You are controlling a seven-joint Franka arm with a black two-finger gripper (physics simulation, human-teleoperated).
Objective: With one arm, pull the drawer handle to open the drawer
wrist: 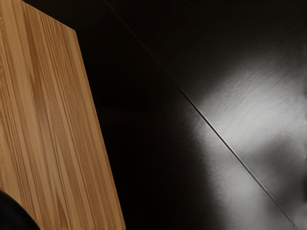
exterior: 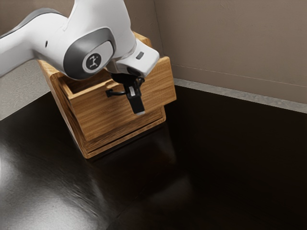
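A wooden cabinet stands on the dark table at the exterior view's upper left. Its drawer is slid out toward the exterior view's right, and the hollow inside it shows behind the front panel. On that panel sits a thin black handle. My gripper hangs down right at the handle's end, against the drawer front. In the wrist view the striped wooden drawer front lies close under my hand. A dark rounded shape sits at its edge.
The glossy black table spreads out in front of and beside the cabinet. A grey ledge runs along the beige wall behind. A thin seam crosses the table top.
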